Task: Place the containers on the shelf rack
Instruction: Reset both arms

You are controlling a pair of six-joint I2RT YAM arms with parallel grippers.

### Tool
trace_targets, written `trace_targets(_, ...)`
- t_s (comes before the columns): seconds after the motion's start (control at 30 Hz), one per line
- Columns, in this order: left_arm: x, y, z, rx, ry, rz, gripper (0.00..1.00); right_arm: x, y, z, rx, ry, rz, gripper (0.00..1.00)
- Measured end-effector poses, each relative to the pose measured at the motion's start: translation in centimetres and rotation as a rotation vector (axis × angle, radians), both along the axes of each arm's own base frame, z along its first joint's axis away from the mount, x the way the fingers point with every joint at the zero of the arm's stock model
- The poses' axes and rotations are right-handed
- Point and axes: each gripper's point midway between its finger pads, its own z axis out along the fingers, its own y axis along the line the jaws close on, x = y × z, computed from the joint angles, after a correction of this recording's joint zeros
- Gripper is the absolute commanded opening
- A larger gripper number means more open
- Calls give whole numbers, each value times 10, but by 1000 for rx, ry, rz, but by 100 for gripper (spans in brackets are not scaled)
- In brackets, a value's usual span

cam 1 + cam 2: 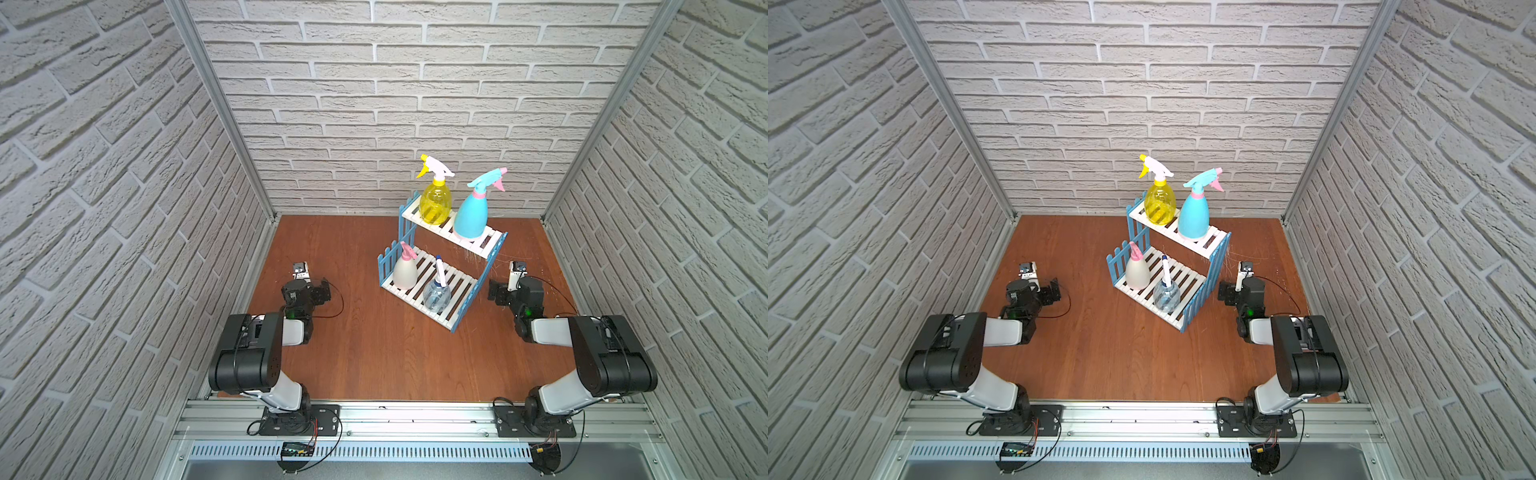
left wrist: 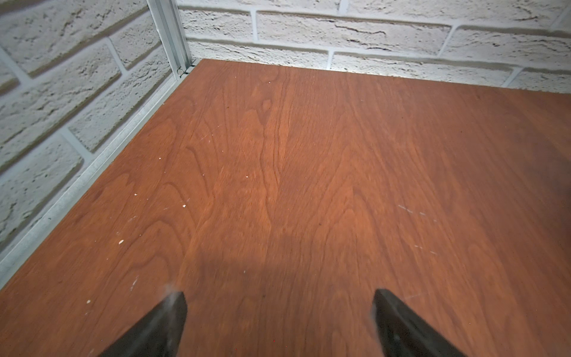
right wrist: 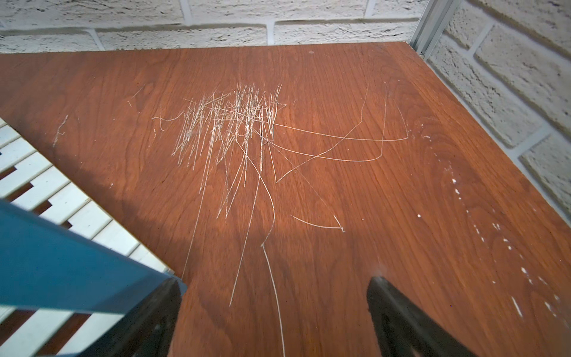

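The shelf rack (image 1: 478, 297) (image 1: 1207, 286) stands right of the table's middle, and its blue panel (image 3: 61, 262) is close beside my right gripper. In both top views a yellow bottle (image 1: 435, 203) (image 1: 1159, 204) and a light blue bottle (image 1: 471, 216) (image 1: 1193, 218) stand upright on the upper shelf. A cream-white bottle (image 1: 405, 272) (image 1: 1138, 274) and a clear bottle (image 1: 436, 295) (image 1: 1166, 296) stand on the lower shelf. My left gripper (image 1: 319, 293) (image 1: 1052, 293) (image 2: 279, 309) hangs open and empty over bare wood, far left of the rack. My right gripper (image 1: 498, 293) (image 1: 1227, 293) (image 3: 273, 296) is open and empty just right of the rack.
The brown wooden table (image 1: 374, 353) is boxed in by brick-pattern walls (image 1: 374, 104) on three sides. White scratches (image 3: 234, 123) mark the wood ahead of my right gripper. An aluminium rail (image 1: 415, 415) carrying both arm bases runs along the front edge.
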Motion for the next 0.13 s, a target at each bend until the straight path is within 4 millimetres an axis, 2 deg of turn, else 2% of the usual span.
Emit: trace_targets(0.13,0,0,0,-1,0,-1,98,0,0,0,-1,-1,0,99)
